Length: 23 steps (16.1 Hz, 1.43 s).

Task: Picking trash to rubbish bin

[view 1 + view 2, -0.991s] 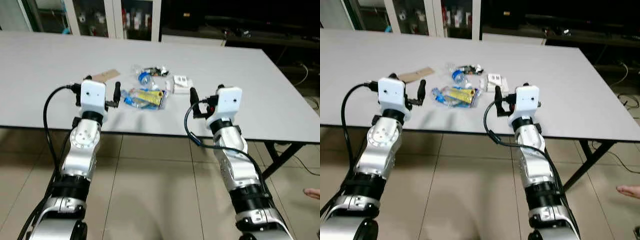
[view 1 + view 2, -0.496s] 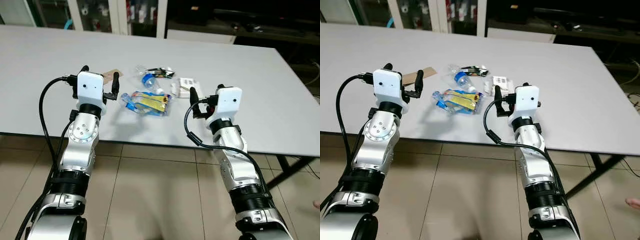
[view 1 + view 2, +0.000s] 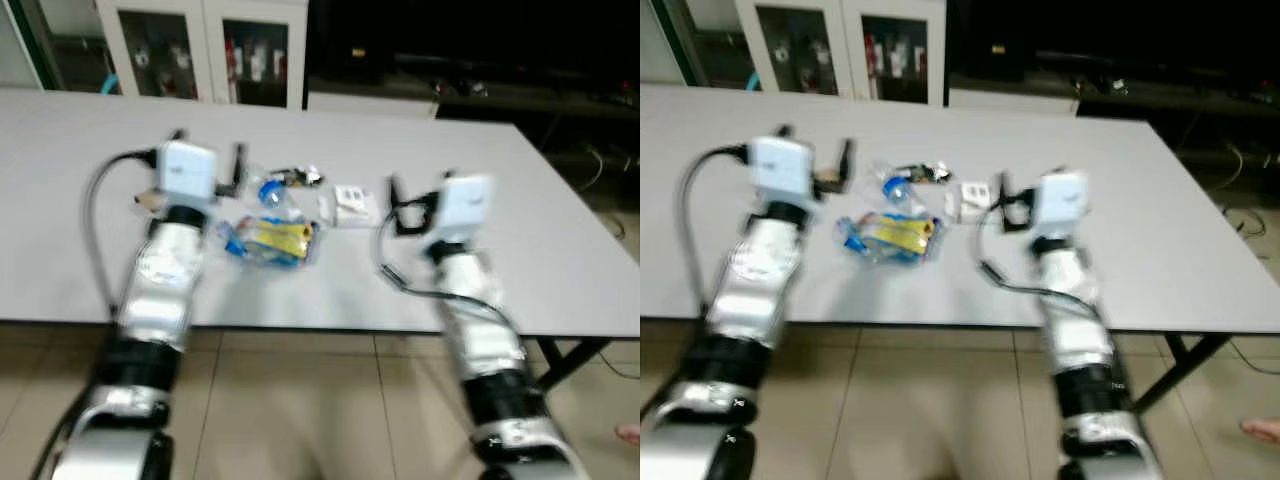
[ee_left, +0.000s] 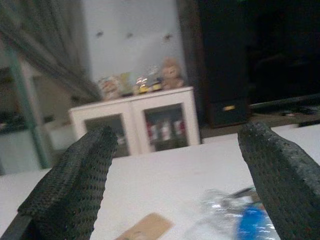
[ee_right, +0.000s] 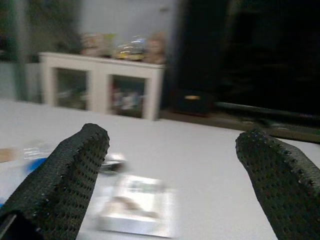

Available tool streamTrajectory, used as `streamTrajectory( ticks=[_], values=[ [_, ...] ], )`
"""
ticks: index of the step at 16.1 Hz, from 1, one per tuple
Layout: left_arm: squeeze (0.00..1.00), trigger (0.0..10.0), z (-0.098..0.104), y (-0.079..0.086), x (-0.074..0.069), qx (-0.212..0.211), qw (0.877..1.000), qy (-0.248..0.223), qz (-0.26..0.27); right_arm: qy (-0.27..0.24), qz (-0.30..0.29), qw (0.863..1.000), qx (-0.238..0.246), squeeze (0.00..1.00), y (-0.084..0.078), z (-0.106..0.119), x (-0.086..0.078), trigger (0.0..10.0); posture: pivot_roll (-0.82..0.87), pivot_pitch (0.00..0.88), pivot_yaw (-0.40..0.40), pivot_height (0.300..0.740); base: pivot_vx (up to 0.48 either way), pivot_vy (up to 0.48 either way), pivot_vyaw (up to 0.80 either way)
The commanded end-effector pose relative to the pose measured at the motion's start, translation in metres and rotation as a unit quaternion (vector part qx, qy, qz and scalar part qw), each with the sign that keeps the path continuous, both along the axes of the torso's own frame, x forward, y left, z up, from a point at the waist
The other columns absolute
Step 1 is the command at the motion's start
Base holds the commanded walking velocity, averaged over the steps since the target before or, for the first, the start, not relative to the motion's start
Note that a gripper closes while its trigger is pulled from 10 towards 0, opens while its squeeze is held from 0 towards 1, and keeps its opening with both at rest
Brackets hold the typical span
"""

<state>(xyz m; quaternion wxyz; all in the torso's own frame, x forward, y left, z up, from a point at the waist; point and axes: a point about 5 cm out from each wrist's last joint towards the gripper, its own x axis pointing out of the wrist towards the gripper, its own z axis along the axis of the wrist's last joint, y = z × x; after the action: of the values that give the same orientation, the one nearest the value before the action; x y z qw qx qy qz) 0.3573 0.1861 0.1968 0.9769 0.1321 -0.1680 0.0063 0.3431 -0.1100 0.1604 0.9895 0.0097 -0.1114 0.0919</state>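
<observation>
The trash (image 3: 272, 238) lies in a loose heap mid-worktop (image 3: 560, 250). The left tool (image 3: 205, 172) hovers spread just left of the heap, the right tool (image 3: 415, 200) spread just right of it. The head views are blurred, so a misjudged reach could scatter the light wrappers.

no legible txt, labels too blurred

Grey table (image 3: 560, 250), views blurred. On it, clustered mid-table: yellow-blue wrapper (image 3: 268, 240), crushed clear bottle with blue cap (image 3: 268, 190), dark wrapper (image 3: 298, 178), white box (image 3: 350, 203), brown cardboard strip (image 4: 145, 227) off to the left
</observation>
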Motion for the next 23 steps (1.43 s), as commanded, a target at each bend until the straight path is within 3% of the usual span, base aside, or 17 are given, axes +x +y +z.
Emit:
streamTrajectory(
  ticks=[1,9,10,12,13,16,19,20,23],
  values=[
    [0.00,10.0,0.001,-0.009,0.001,0.001,1.000,-0.004,-0.013,0.002,-0.014,1.000,-0.002,0.00,-0.012,0.001,0.002,10.0,-0.01,0.000,-0.060,0.740,0.356,0.000,0.00],
    [0.00,10.0,-0.006,-0.016,-0.002,0.030,0.998,0.018,-0.049,0.006,-0.014,1.000,-0.001,0.00,-0.011,-0.001,0.001,10.0,-0.01,0.020,-0.064,0.740,0.121,0.000,0.00],
    [0.00,10.0,-0.006,-0.017,-0.002,0.052,0.996,0.028,-0.071,0.007,-0.013,1.000,0.000,0.00,-0.011,-0.001,0.001,10.0,-0.01,0.021,-0.064,0.740,0.000,0.000,0.00],
    [0.00,10.0,-0.015,-0.021,-0.007,0.132,0.978,0.081,-0.142,0.008,-0.012,1.000,0.001,0.00,-0.011,-0.001,0.001,10.0,0.00,0.023,-0.062,0.740,0.000,0.000,0.00],
    [0.00,10.0,-0.021,-0.018,-0.011,0.196,0.960,0.107,-0.169,0.008,-0.011,1.000,0.001,0.00,-0.010,-0.001,0.001,10.0,0.00,0.025,-0.059,0.740,0.000,0.000,0.00],
    [0.00,10.0,-0.021,-0.004,-0.015,0.278,0.938,0.120,-0.167,0.010,-0.010,1.000,0.001,0.00,-0.009,-0.002,0.001,10.0,0.00,0.028,-0.057,0.740,0.000,0.000,0.00],
    [0.00,10.0,-0.007,0.001,-0.023,0.294,0.921,0.133,-0.220,0.012,-0.006,1.000,0.001,0.00,-0.008,-0.003,0.001,10.0,0.01,0.029,-0.064,0.740,0.000,0.000,0.00],
    [0.00,10.0,-0.004,0.006,-0.030,0.302,0.909,0.152,-0.243,0.013,-0.004,1.000,-0.001,0.00,-0.008,-0.003,0.001,10.0,0.01,0.029,-0.065,0.740,0.000,0.000,0.00],
    [0.00,10.0,0.000,0.012,-0.039,0.293,0.897,0.178,-0.278,0.014,-0.001,1.000,0.000,0.00,-0.008,-0.003,0.001,10.0,0.01,0.030,-0.066,0.740,0.000,0.000,0.00]
  ],
)
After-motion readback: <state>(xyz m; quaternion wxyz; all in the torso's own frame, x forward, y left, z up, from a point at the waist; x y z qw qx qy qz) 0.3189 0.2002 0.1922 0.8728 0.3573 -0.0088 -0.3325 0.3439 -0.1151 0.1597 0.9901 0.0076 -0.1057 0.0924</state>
